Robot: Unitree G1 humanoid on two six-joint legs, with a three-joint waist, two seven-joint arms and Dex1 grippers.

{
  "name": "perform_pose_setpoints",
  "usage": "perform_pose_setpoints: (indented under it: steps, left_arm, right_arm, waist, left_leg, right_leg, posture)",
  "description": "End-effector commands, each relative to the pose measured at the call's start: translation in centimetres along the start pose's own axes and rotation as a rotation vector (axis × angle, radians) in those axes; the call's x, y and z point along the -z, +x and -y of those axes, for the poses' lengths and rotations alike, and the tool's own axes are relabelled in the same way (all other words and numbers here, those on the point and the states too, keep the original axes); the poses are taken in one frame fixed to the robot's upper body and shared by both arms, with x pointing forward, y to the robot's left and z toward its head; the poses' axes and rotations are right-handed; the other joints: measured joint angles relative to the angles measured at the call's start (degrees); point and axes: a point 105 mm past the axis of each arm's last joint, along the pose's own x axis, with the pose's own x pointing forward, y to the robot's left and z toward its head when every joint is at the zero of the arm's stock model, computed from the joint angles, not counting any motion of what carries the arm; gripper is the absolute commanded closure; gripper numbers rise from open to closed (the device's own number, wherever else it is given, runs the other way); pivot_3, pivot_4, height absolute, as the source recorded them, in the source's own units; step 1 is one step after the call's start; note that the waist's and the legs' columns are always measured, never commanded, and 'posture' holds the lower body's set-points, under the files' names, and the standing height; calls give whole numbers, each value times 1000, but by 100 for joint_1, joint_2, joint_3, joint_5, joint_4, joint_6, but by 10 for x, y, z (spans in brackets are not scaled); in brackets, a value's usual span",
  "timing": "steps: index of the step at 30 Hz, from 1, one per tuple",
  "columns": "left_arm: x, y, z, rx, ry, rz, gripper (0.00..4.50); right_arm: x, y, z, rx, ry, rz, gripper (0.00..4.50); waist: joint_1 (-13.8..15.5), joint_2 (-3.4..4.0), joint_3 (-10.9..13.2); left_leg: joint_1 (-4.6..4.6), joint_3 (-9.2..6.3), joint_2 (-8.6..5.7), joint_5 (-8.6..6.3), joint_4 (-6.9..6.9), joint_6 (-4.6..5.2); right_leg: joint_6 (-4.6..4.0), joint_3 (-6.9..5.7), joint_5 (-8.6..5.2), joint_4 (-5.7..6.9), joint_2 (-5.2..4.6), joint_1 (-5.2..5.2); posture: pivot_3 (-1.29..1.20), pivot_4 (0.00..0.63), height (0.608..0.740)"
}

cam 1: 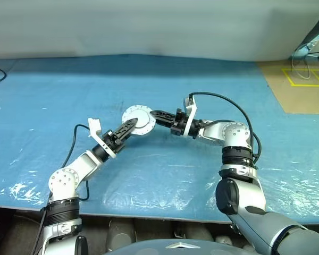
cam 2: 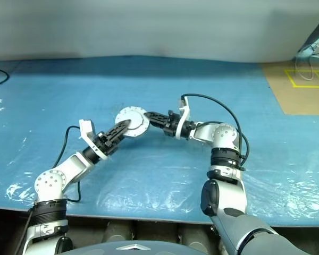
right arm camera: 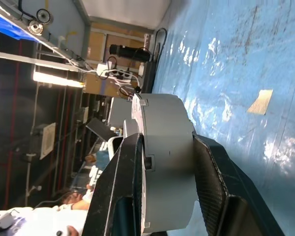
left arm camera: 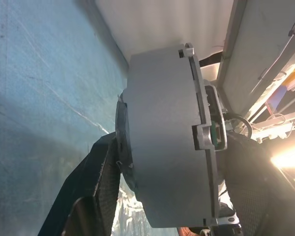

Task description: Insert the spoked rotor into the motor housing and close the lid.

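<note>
Motor housing (cam 1: 137,120) is held above the blue worktop (cam 1: 165,175), clamped between right gripper (cam 1: 155,115) fingers and left gripper (cam 1: 128,127) fingers from opposite sides.

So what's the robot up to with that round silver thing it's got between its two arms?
It is putting a small motor together. Both arms meet over the blue table around one round silver piece, the motor housing. The right gripper is clamped on the housing's sides and holds it up off the table. The left gripper has its jaws around the housing's opposite edge, with one finger lying against its face. Whether the rotor and lid are already on cannot be told from here.
</note>
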Motion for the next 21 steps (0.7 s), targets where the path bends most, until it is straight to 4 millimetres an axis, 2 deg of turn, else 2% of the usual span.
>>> perform_pose_setpoints:
  steps: [1, 9, 14, 21]
  left_arm:
    - [13, 14, 12, 38, 42, -84, 1875]
    - [8, 19, 9, -3, 70, -71, 1875]
    - [8, 19, 5, -30, 86, -73, 1875]
    - [5, 16, -1, -68, 110, -57, 1875]
  right_arm:
    - [2, 10, -19, -57, -87, -19, 3275]
    - [2, 12, -29, -93, -208, 2, 3275]
    - [6, 12, -33, -129, -196, -18, 1695]
    - [8, 12, -32, -132, -184, -42, 1695]
  waist:
    - [-1, -1, 0]
    - [-1, -2, 1]
    - [-14, -3, 2]
    - [-9, -4, 2]
  left_leg:
    - [0, 0, 0, 0, 0, 0]
    - [0, -1, 0, 0, 0, 0]
    - [0, -1, -2, 0, 2, 0]
    - [-1, -3, -1, 0, 2, 0]
  right_leg:
    - [0, 0, 0, 0, 0, 0]
    - [3, 0, 2, 0, 0, 0]
    - [5, 1, 3, 0, 0, 2]
    - [6, 1, 4, 0, 1, 2]
  posture:
    - [0, 150, 740]
    - [0, 150, 740]
    - [0, 150, 740]
    - [0, 150, 740]
